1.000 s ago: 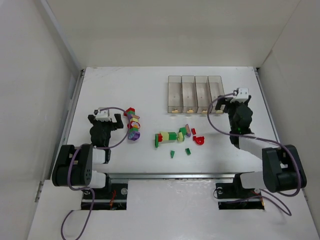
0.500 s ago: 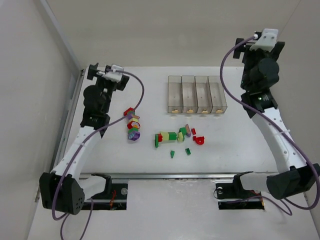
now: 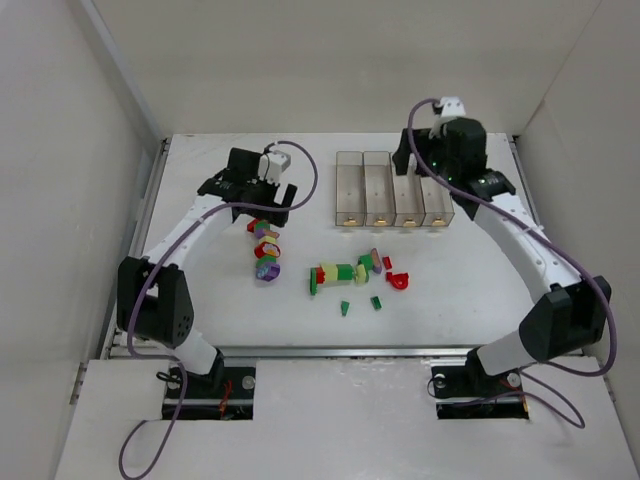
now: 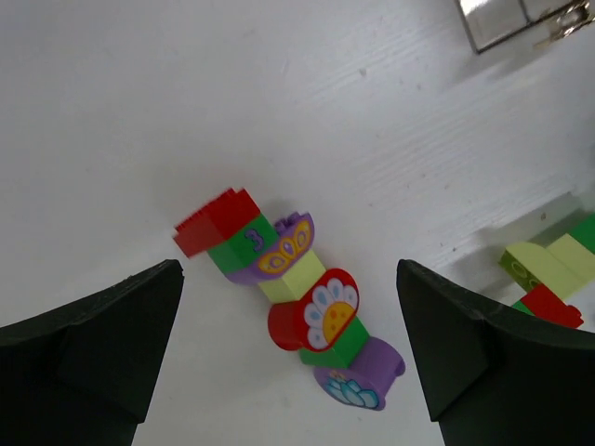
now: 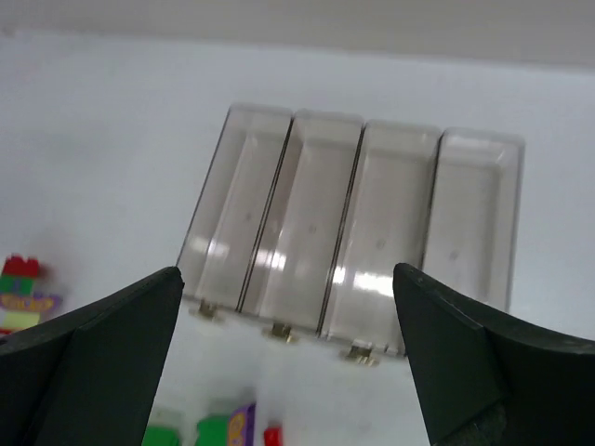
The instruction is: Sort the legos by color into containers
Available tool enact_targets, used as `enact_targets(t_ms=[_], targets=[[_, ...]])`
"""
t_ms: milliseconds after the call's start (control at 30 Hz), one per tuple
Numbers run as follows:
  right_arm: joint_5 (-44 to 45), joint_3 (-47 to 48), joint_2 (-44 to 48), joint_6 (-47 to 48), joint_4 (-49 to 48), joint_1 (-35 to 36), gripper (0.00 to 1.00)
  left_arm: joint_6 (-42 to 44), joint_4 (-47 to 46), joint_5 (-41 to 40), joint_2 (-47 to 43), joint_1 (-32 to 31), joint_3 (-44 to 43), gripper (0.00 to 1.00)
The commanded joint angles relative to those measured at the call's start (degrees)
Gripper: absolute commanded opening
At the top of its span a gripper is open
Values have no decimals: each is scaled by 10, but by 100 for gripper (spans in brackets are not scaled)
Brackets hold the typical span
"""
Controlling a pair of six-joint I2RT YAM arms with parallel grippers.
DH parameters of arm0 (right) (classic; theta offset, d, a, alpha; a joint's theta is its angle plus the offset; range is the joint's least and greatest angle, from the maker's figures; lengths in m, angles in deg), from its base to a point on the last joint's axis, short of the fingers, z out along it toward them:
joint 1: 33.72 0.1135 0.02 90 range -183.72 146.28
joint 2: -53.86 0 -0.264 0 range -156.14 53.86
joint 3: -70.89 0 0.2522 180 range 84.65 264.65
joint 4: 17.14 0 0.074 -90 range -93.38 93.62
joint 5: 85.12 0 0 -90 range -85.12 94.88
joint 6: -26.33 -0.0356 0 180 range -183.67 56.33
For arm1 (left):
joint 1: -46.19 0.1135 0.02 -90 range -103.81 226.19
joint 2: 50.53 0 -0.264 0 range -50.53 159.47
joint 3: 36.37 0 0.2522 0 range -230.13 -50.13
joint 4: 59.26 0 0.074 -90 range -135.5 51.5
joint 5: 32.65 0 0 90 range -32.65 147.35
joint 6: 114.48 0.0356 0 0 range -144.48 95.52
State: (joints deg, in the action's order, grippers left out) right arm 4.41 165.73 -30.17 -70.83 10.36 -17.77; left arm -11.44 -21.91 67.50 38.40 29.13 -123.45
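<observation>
Left fingers (image 4: pixel 93 353) hover over legos (image 4: pixel 311 316); right fingers (image 5: pixel 84 362) over containers (image 5: pixel 316 223).

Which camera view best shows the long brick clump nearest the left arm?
The left wrist view: the clump fills the middle, with every brick's colour and print clear. The top external view shows it small and far off; the right wrist view catches only one end at its left edge.
</observation>
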Motion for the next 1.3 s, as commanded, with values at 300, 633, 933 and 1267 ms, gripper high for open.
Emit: enact_targets(t_ms=[300,633,933,1267], targets=[[67,-59,27,-106,32,97,100,-133,53,-28,74,-1,19,94],[79,-59,17,-106,32,115,100,-150,11,-56,113,-1,36,75],[79,-65,11,-101,22,115,100,-144,1,-45,130,-1,52,57],[85,-54,11,-89,27,115,100,-139,-15,-39,136,-1,64,42]])
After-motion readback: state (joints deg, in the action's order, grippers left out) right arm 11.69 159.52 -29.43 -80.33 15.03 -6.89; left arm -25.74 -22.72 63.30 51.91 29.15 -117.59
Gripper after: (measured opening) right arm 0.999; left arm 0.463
